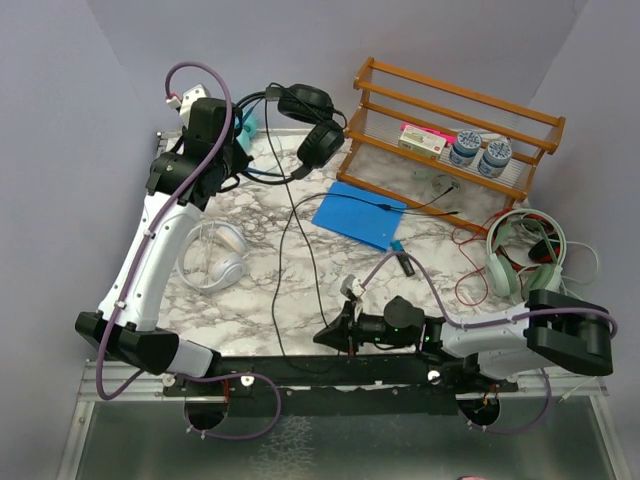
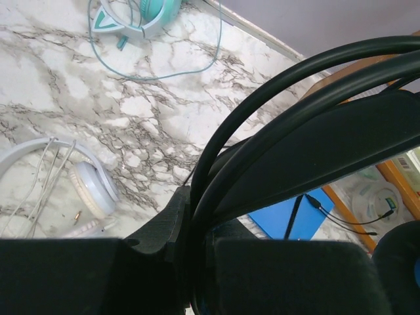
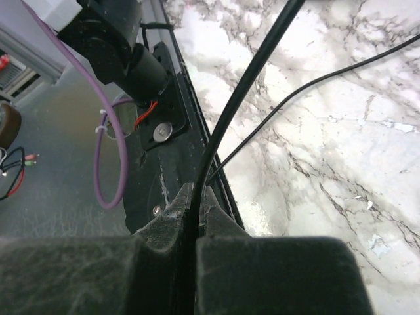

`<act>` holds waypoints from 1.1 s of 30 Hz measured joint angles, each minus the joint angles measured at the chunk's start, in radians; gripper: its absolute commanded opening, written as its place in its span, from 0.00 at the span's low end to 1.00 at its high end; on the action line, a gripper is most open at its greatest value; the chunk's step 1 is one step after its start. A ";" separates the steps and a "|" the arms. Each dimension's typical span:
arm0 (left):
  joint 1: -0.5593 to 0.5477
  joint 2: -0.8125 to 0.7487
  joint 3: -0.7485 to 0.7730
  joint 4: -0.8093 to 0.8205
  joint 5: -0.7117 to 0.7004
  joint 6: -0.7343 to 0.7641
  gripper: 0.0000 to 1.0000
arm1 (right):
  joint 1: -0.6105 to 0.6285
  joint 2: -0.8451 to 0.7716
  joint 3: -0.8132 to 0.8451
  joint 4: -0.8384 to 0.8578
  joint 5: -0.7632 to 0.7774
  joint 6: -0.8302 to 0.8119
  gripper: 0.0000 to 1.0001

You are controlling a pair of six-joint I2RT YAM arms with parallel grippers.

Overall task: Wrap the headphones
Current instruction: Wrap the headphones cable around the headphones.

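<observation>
The left claw (image 2: 197,223) is clamped on the headband of the black headphones (image 1: 312,120) and holds them off the table (image 1: 255,300); the ear cups hang just to its right, in front of the rack (image 1: 440,120). Their cable (image 3: 258,62) drops from the cups and runs through the air above the marble to the right claw (image 3: 195,197), which is pinched shut on it low over the table's near edge. A second black strand lies on the marble just past that claw's fingertips. The white headphones (image 1: 222,258) lie flat between the two claws, nearer the left arm, with the cord bunched inside the band. The teal headphones (image 2: 141,13) lie on the marble close to the left claw, with a loop of cord beside them. A blue mat (image 1: 360,215) lies below the black cups, beyond the right claw.
</observation>
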 measured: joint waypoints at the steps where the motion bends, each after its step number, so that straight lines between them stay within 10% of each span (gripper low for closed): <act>1: 0.003 0.002 0.006 0.000 0.000 0.002 0.00 | 0.000 -0.028 -0.011 -0.016 0.013 0.002 0.00; 21: 0.152 0.240 0.391 -0.112 0.095 0.015 0.00 | -0.003 -0.216 -0.049 -0.143 0.076 -0.001 0.00; 33: 0.166 0.155 0.003 0.056 -0.230 0.075 0.00 | 0.002 -0.454 0.364 -0.668 0.013 -0.148 0.01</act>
